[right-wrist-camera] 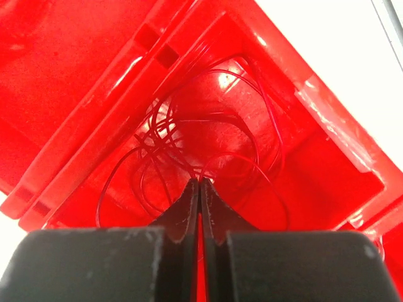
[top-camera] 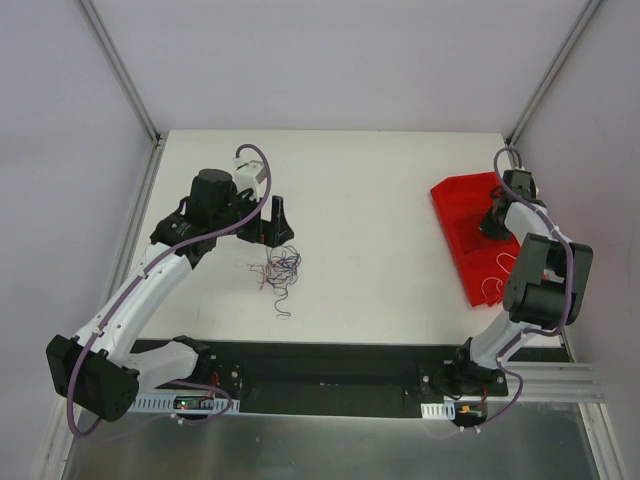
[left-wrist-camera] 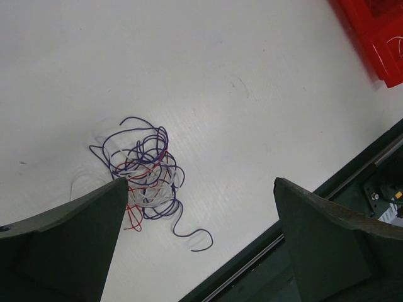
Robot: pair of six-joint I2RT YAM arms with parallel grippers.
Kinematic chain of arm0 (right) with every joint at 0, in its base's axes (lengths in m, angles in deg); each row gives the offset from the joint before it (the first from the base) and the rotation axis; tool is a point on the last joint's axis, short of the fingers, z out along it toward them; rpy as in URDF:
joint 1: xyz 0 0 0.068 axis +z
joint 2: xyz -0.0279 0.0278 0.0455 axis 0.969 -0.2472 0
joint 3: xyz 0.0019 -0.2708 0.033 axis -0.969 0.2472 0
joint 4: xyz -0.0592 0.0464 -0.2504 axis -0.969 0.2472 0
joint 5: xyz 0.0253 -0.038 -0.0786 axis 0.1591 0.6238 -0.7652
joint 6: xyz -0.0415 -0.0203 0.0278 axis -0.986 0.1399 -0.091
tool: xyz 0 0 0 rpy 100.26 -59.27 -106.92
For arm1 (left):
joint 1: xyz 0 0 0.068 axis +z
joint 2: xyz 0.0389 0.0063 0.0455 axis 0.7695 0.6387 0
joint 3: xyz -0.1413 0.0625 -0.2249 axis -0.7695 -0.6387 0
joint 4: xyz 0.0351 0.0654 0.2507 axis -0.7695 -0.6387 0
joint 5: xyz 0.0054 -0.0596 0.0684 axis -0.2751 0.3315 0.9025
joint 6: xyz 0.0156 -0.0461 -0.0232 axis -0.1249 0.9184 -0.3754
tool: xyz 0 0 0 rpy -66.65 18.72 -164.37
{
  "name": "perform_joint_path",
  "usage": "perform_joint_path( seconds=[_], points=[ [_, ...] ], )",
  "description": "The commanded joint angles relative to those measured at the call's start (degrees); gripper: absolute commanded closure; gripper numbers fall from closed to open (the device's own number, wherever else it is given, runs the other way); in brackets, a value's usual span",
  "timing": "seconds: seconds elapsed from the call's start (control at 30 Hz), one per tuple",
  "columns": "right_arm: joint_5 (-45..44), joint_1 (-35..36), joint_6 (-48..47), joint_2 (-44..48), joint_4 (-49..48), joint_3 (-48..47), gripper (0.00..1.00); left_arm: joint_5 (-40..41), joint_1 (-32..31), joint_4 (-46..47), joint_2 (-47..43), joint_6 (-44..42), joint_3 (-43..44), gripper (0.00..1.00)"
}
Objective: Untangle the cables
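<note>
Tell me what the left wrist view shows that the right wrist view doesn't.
Left wrist only: the tangle of cables, purple, red and white, lying on the table below the open left gripper. Right wrist only: the shut right gripper over a compartment of the red bin with thin cable loops inside. Both: the red bin, just a corner in the left wrist view, and white table.
</note>
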Motion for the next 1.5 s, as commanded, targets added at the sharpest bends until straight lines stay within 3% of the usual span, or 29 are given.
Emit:
perform_joint_path(
  seconds=[0.0, 0.17, 0.23, 0.47, 0.6, 0.7, 0.83, 1.03, 1.17, 1.3, 1.4, 1.47],
  points=[
    [-1.4, -0.7, -0.5, -2.5, -1.5, -2.3, 1.0, -0.4, -0.5, 1.4, -0.2, -1.6, -0.1, 0.01],
    [-1.5, -1.2, -1.5, -5.5, 0.7, -7.7, 1.0, -0.5, -0.6, 1.4, 0.1, -1.7, 0.0, 0.01],
    [-0.8, -1.2, -1.3, -6.6, 3.7, -10.1, 0.94, -0.6, -0.6, 1.4, 0.2, -1.7, 0.0, 0.01],
    [-0.6, -1.0, 0.1, 1.4, 9.9, -9.1, 0.58, -0.7, -0.6, 1.4, 0.3, -1.7, 0.0, 0.01],
    [-1.4, -0.9, 1.4, 6.6, 13.7, -7.1, 0.45, -1.4, -0.7, 1.4, 0.1, -1.6, 0.1, 0.01],
    [-1.5, -0.9, 2.0, 10.5, 14.0, -4.5, 0.39, -1.5, -0.7, 1.4, 0.2, -1.6, 0.0, 0.01],
    [2.5, 0.3, 5.0, 14.2, 13.9, -0.3, 0.41, -1.4, -0.7, 1.4, 0.3, -1.6, 0.1, 0.01],
    [4.6, 22.0, 3.0, 20.0, 7.2, 4.4, 0.38, 2.9, -0.7, 1.3, 0.6, -1.1, -0.3, 0.01],
    [15.4, 36.8, 9.0, 22.0, -8.3, 10.8, 0.37, 9.1, -0.7, 1.3, 0.4, 1.9, -1.1, 0.04],
    [16.8, 50.9, 11.3, 16.6, -22.7, 12.0, 0.38, 16.0, -0.5, 1.4, -3.5, 8.9, -5.3, 0.21],
    [17.4, 57.4, 12.3, 9.3, -24.6, 8.4, 0.41, 18.0, -0.4, 1.4, -8.5, 14.1, -11.3, 0.21],
    [18.3, 60.4, 15.6, 5.3, -26.0, 6.6, 0.52, 17.5, -0.4, 0.8, -12.0, 16.9, -15.9, 0.21]
  ],
)
